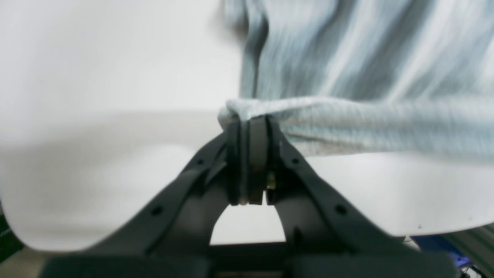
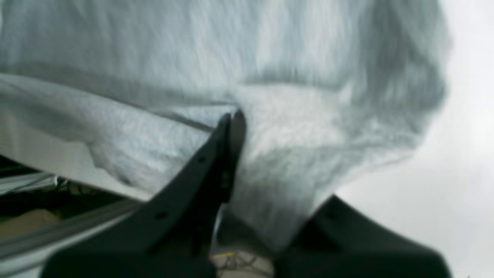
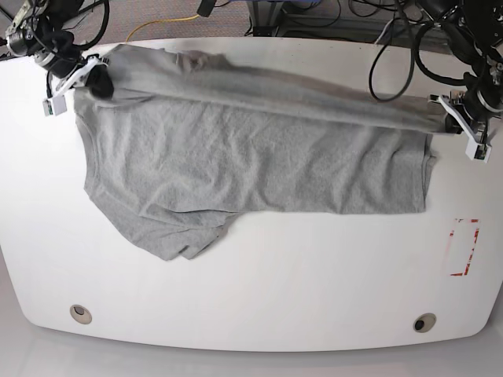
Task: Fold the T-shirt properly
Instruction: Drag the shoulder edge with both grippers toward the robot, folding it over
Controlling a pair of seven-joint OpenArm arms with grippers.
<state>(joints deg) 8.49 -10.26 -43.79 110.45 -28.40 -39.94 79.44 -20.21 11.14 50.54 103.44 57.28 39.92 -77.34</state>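
1. One sleeve of the shirt [image 3: 236, 157] hangs toward the table's [image 3: 259, 298] near edge, unfolded.
2. I judge the first lengthwise fold only begun; the rest remains.
3. Left gripper [image 3: 458, 119] and right gripper [image 3: 88, 78] are both clamped on the shirt's far edge, stretching it taut.

Left gripper [image 1: 247, 127] clamped on shirt [image 3: 251, 157] edge, jaws pressed together, fabric bunched at tips; arm reached in at shirt's hem end. Right gripper [image 2: 233, 119] pinched tight on cloth fold at shirt's opposite end. Both arms held apart, shirt edge stretched between them.
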